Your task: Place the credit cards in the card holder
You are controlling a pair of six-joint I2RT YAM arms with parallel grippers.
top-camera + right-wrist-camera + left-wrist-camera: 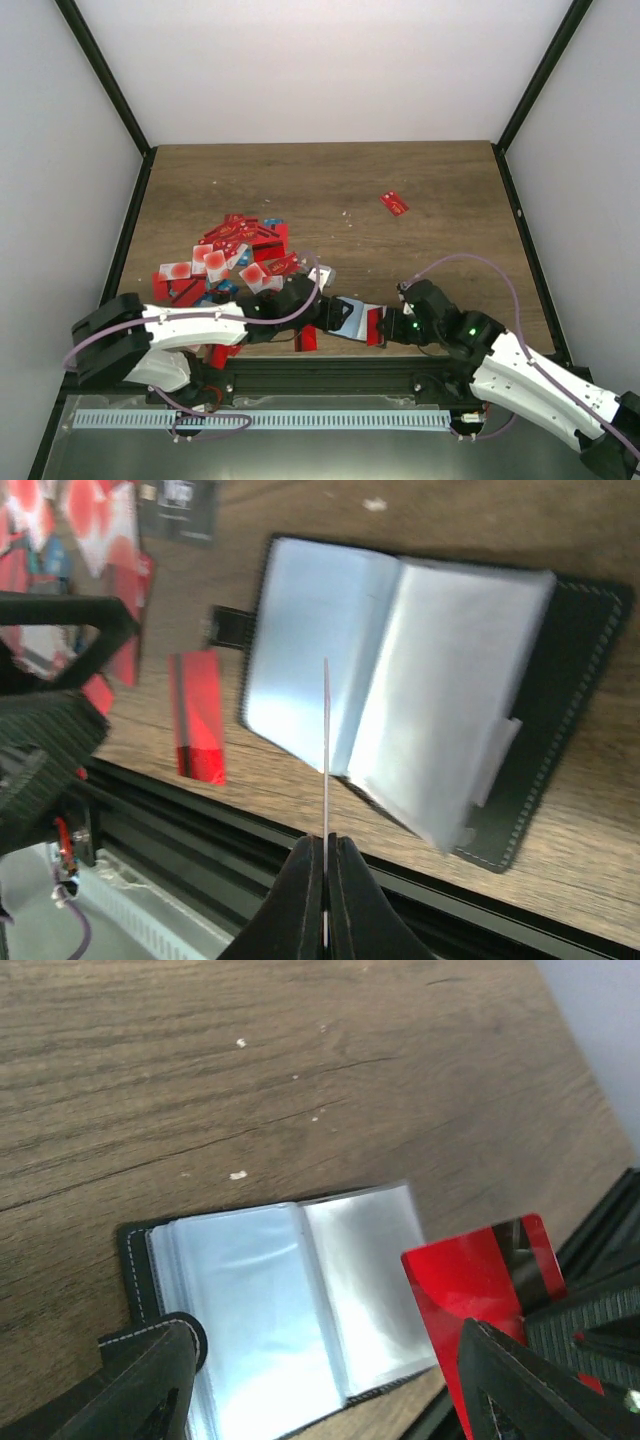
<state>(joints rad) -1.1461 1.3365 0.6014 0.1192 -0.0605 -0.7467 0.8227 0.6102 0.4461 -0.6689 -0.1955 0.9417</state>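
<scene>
The black stitched folding card holder [560, 680] lies open at the near edge of the wooden table [200, 1060], its floppy clear sleeves [250, 1300] facing up. Our right gripper [326, 865] pinches a thin red plastic card [480, 1275] by its long edge; we judge the card stiff, light and slick. Our left gripper [325, 1360] stands wide apart and empty over the holder. We can read no writing.

Light: bright, even and diffuse from above; the white walls [300, 60] on your left, right and far side wash pale.
Shadows: soft, short, gathered under the arms [200, 325] at the near edge of the table [330, 180].
Glare: clear sleeves [260, 1300] of the card holder [135, 1260] shine whitish in both wrist views.
Blur: credit cards [100, 530] smear at your right wrist view's left edge; fingers [150, 1390] of the left gripper [330, 1365] are out of focus.
</scene>
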